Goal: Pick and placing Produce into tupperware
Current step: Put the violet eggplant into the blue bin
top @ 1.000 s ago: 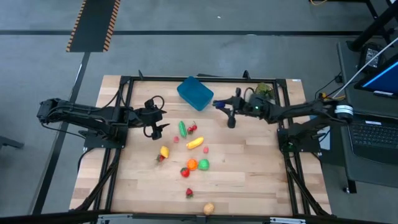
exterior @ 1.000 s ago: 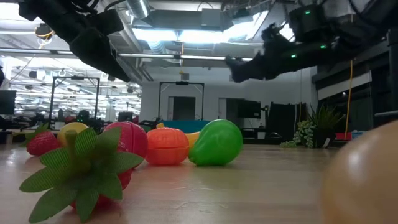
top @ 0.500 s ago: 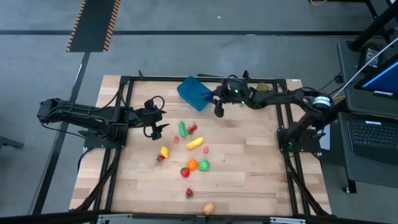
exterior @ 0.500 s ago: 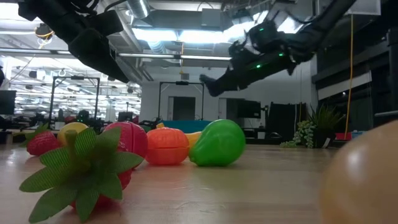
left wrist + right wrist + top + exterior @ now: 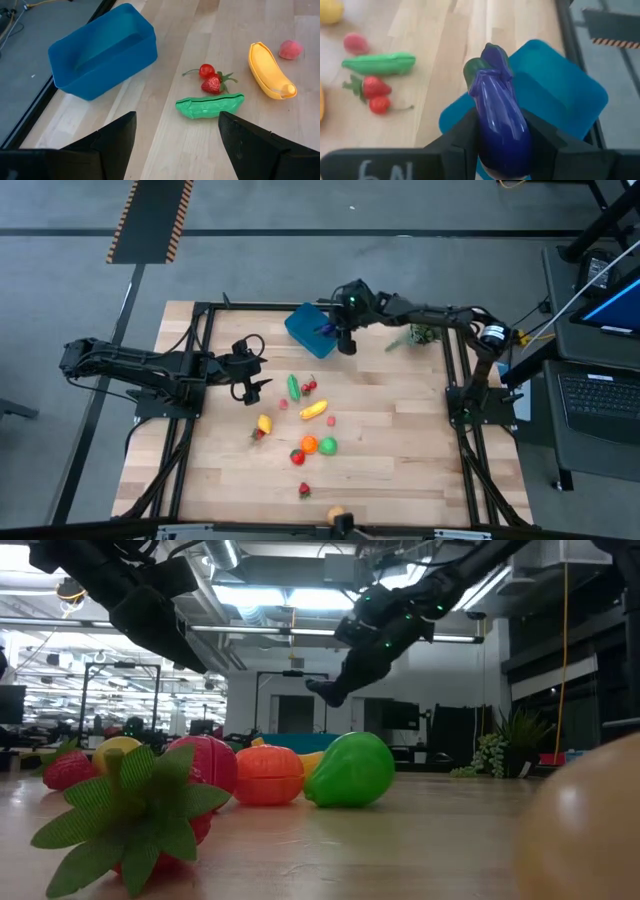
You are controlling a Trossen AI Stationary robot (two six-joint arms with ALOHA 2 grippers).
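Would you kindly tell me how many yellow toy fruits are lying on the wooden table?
2. One yellow toy banana lies mid-table; one rounder yellow fruit lies beside it, on its left in the high view. The high view suggests none hidden.

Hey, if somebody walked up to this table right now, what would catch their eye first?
Probably the right gripper shut on a glossy purple eggplant, held above the blue tupperware at the table's far edge. Next, the bright scatter of toy produce mid-table: a green pea pod, a yellow banana, strawberries and a cherry. The left gripper waits open at the left of that scatter.
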